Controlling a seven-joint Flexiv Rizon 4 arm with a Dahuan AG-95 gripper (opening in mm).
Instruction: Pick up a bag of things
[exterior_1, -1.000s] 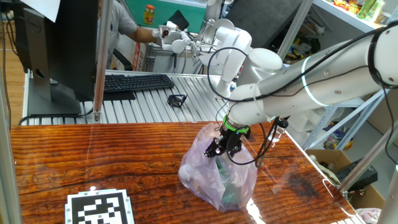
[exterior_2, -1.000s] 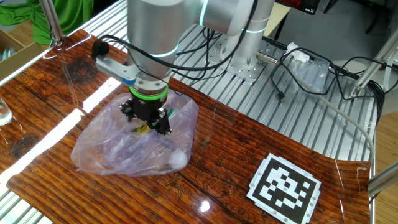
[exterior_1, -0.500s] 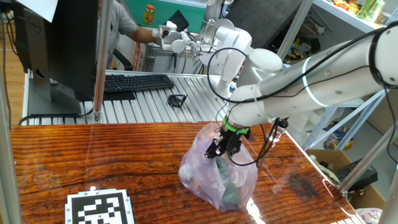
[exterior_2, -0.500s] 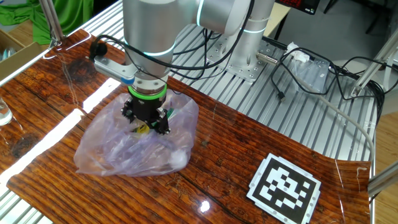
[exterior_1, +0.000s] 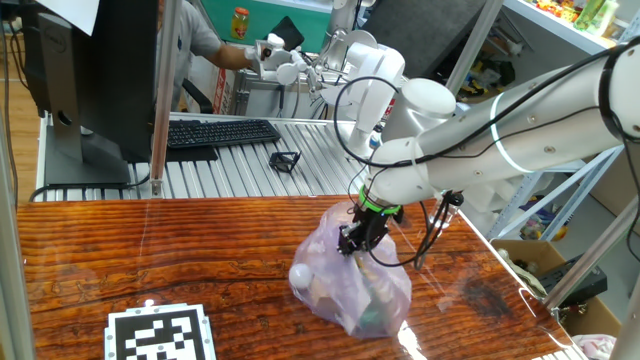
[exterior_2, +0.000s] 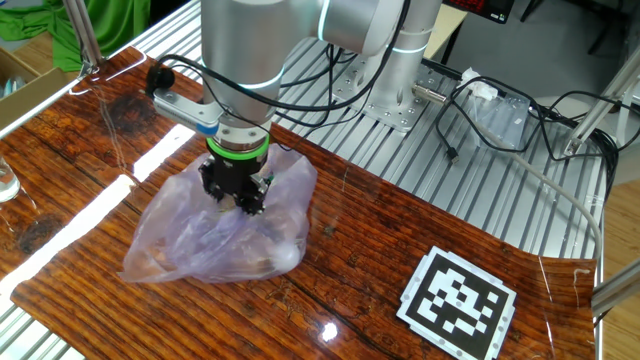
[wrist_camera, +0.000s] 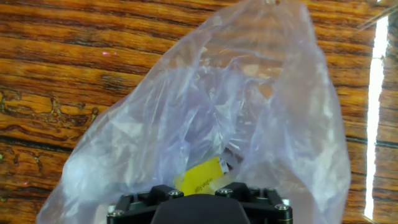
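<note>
Seen from one fixed view: bag of things (exterior_1: 350, 285) slumped on the wooden counter (exterior_1: 150, 260), small white ball (exterior_1: 301, 274) showing through at its 9 o'clock side, tool (exterior_1: 356, 240) sunk into the bunched film at the bag's 12 o'clock. From the other fixed view: tool (exterior_2: 236, 195) directly above the bag (exterior_2: 215, 235), bulk spreading from it toward 7 o'clock, long axis running roughly 2 to 8 o'clock. Apparently clenched on a gather of film, though fingertips hidden, so grip only judged. Hand view: yellow tag (wrist_camera: 202, 177) just ahead, film fanning toward 12 o'clock. Likely next: straight lift.
</note>
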